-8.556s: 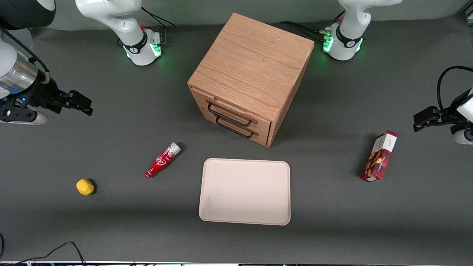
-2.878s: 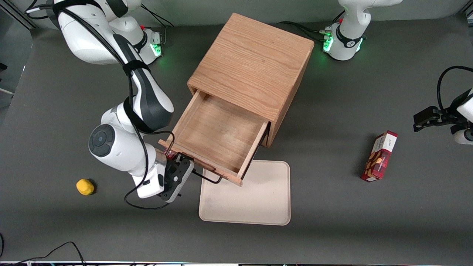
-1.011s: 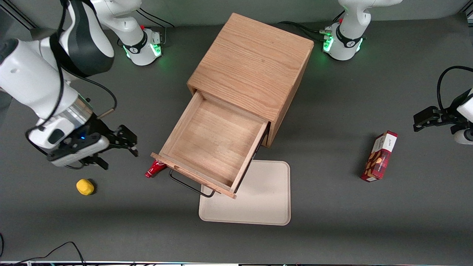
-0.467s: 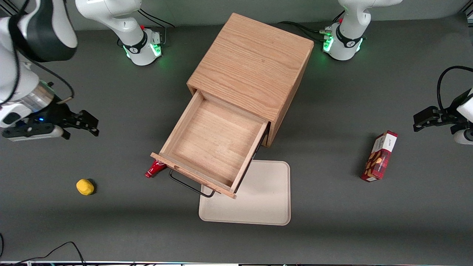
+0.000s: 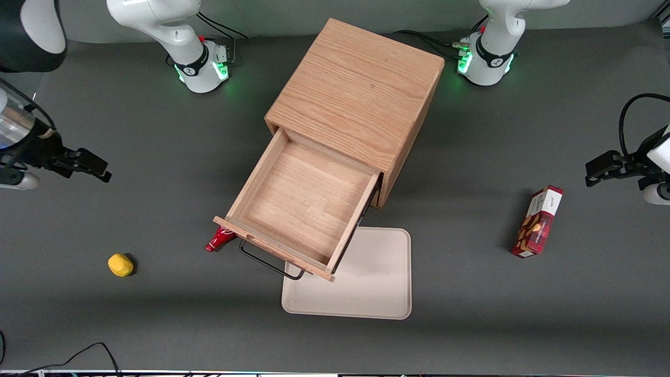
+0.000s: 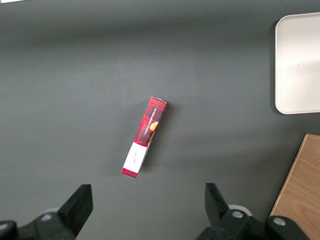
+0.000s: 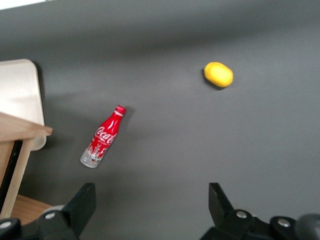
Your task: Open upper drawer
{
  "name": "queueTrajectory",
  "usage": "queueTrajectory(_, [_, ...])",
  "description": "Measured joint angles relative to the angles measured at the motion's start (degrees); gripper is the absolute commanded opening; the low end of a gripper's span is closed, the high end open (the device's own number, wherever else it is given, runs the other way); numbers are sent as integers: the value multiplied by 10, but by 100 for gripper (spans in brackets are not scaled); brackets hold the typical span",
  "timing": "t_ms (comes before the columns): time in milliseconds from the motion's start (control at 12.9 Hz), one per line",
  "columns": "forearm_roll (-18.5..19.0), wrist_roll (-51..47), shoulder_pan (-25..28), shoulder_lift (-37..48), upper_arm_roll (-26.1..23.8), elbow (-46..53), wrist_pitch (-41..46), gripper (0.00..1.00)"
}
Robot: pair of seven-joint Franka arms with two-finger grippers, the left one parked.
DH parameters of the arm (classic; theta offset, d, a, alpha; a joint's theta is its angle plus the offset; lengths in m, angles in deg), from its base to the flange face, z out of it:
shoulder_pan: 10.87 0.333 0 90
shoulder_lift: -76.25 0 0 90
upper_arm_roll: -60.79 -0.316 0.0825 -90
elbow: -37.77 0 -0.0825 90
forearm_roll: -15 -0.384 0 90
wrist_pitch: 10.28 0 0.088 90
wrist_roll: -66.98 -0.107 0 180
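White arm shells, black joints, green base LEDs, black cables, black end effector [image 5: 89,167], probably metal wrist.

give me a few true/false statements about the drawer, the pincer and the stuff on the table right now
1. The upper drawer is pulled well out of the cabinet. True.
2. A yellow lemon lies inside the drawer. False: the drawer holds nothing; the lemon lies on the table toward the working arm's end.
3. The pincer is clamped on the drawer's handle. False: it is open, holds nothing, and hangs far from the handle toward the working arm's end of the table.
4. The red bottle lies on its side, partly under the drawer's front corner. True.
5. The drawer's front overhangs part of the beige tray. True.
6. The red box stands on the tray. False: the box lies on the table toward the parked arm's end.
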Motion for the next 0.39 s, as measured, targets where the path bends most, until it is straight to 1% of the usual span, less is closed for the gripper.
queueTrajectory(156, [0,0,0,-28,22,43,26,100])
queueTrajectory(389, [0,0,0,-61,27,82,47,100])
